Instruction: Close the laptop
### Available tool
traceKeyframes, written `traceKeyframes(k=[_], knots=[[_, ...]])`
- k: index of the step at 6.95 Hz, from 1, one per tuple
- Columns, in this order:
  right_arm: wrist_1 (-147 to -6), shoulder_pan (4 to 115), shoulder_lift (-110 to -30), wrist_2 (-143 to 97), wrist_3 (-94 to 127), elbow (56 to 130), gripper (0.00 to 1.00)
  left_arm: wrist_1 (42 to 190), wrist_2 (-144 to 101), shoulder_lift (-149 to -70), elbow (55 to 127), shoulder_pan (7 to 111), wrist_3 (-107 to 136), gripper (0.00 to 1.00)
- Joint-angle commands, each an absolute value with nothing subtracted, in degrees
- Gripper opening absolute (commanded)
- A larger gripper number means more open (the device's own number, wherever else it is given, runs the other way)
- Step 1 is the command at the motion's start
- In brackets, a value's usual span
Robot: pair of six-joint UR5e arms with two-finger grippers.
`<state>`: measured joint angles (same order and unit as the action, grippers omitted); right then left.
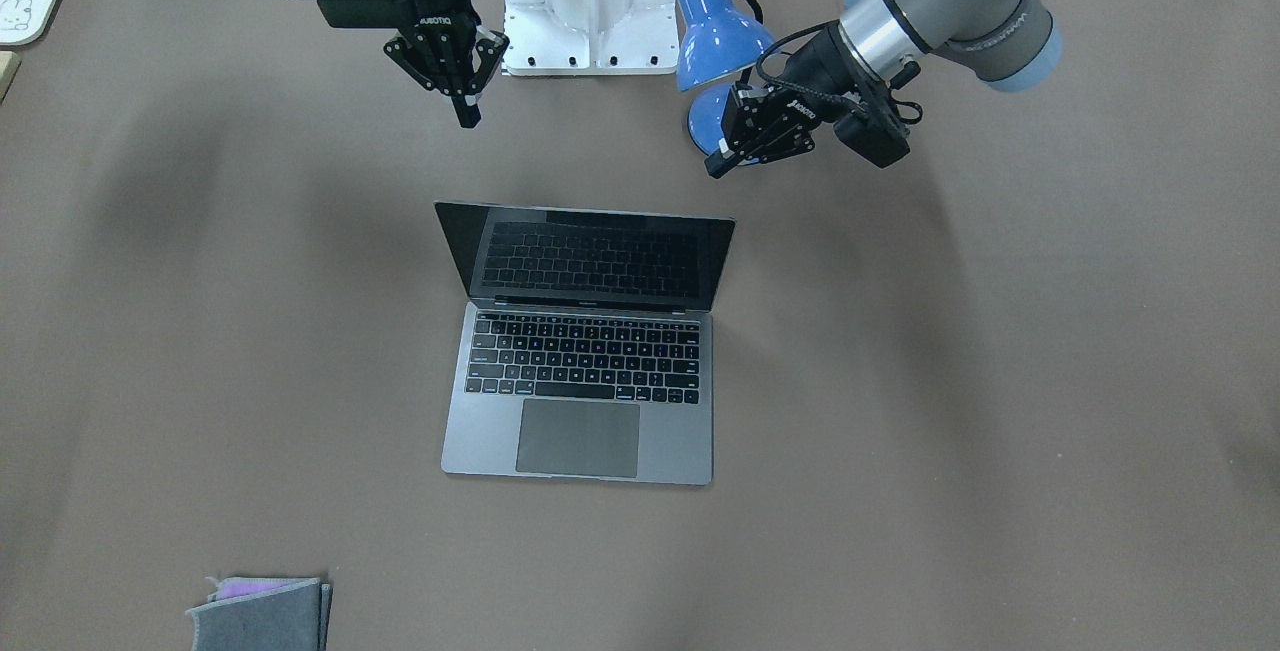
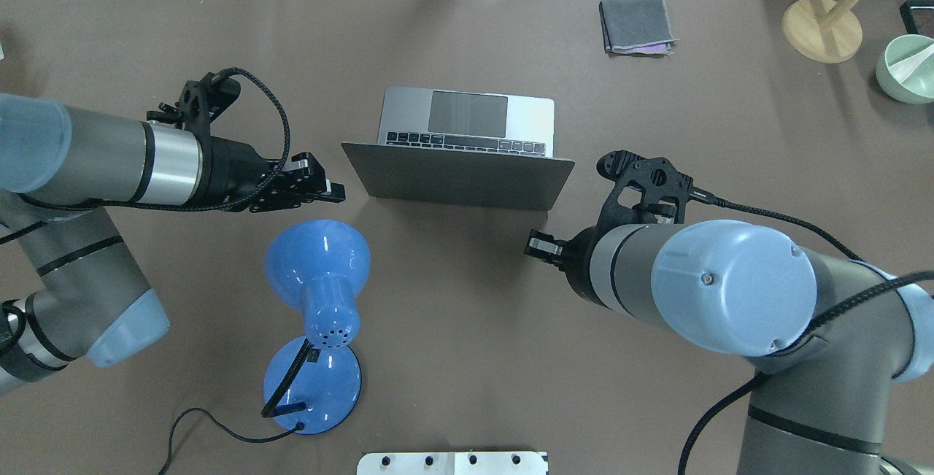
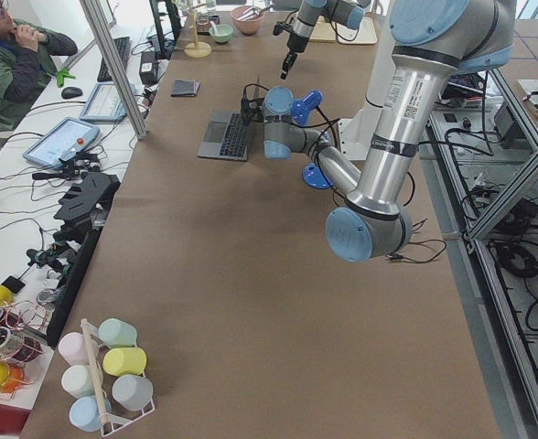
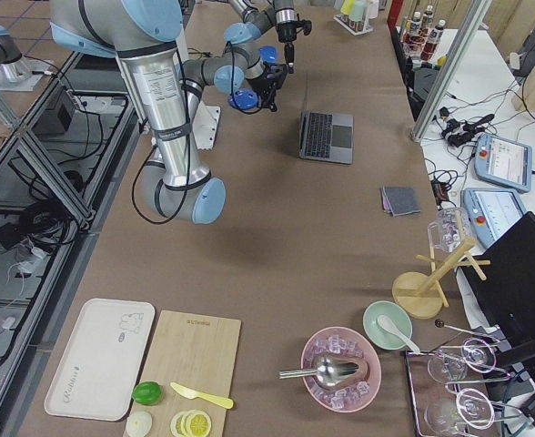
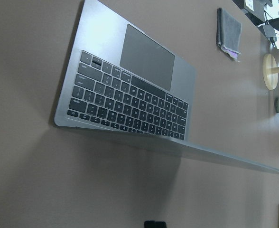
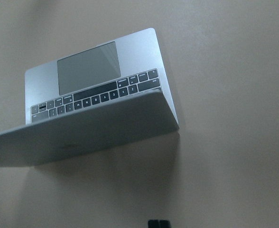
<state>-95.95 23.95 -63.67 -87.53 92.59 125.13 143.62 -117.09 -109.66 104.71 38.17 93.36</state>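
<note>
**A:** How are the arms posed?

**B:** The left arm (image 2: 109,161) reaches in low with its forearm nearly level. The left tool (image 2: 334,191) slants down toward the laptop's (image 1: 580,401) lid (image 2: 456,179), just beside the lid's near corner and not touching it. Its fingers are pressed together on nothing. The right arm (image 2: 730,285) bends over from the other side. The right tool (image 1: 467,113) hangs pointing down at the counter (image 1: 1000,431), behind the lid and apart from it, and its fingers are also together and empty.

**A:** And the laptop itself?

**B:** It sits open mid-counter between the two tools. The lid stands roughly upright with its back to the robot. The keyboard (image 1: 585,356) and trackpad face away from the robot, and the screen is dark.

**A:** Is there any writing?

**B:** White lettering on the right tool's body reads ROBOTIQ. The key legends are too small to read.

**A:** What about containers?

**B:** A green bowl (image 2: 905,85) at the counter's right end holds a white spoon (image 2: 912,63). Near it, a pink bowl (image 4: 306,364) holds ice (image 4: 327,348) and a metal ladle (image 4: 336,370).

**A:** What else is on the counter?

**B:** A blue lamp (image 2: 321,278) stands near the left tool on the robot's side. A folded grey cloth (image 2: 636,25) lies beyond the laptop.
</note>
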Motion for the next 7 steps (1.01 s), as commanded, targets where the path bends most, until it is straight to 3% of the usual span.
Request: traceKeyframes(k=[1, 7], knots=[[-91.0, 26.2, -62.6, -87.7, 91.6, 119.7, 0.0, 143.5, -116.9, -110.4, 104.7, 37.8, 93.6, 0.0], [-90.7, 30.9, -60.5, -91.5, 88.8, 115.8, 0.0, 143.3, -113.6, -114.1, 100.5, 37.8, 93.1, 0.0]])
